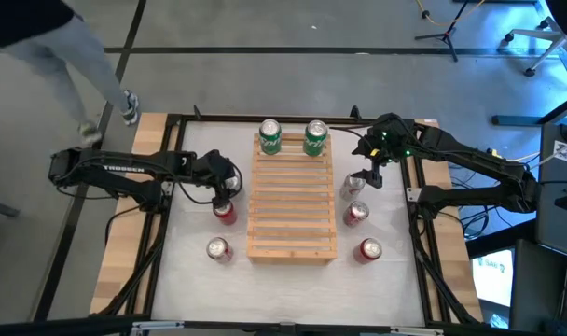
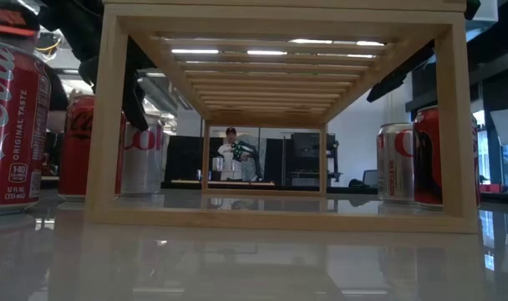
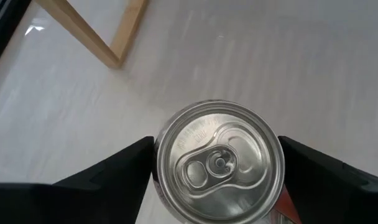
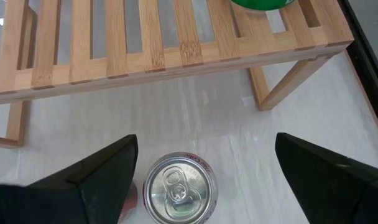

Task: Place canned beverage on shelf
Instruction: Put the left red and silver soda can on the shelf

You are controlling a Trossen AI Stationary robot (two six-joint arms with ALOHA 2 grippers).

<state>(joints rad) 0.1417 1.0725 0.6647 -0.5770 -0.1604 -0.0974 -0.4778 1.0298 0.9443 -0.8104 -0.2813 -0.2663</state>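
The shelf (image 1: 293, 201) of pale wooden slats stands mid-table, with two green cans (image 1: 269, 136) (image 1: 315, 137) upright on its far end. Left of it stands a red can (image 1: 225, 212), with my left gripper (image 1: 226, 196) (image 3: 217, 139) shut on it. A second can (image 1: 218, 249) stands nearer the front edge. On the shelf's right side, my right gripper (image 1: 366, 177) (image 4: 206, 137) hangs open above a silver-topped can (image 4: 179, 190) (image 1: 352, 187). Its fingers are wide apart and clear of that can. My left gripper pinches the red can between its two fingers, one on each opposite side of the wall just under the top rim (image 3: 159, 163). The fingers (image 3: 124, 177) slant down at it from the table's left. The can is upright, its silver top (image 3: 219, 163) level; its base is hidden.
Two more red cans (image 1: 356, 214) (image 1: 369, 250) stand right of the shelf toward the front edge. The shelf's near leg (image 3: 117, 43) is close beside the held can. A person's legs (image 1: 88, 65) show on the floor beyond the table's far left corner.
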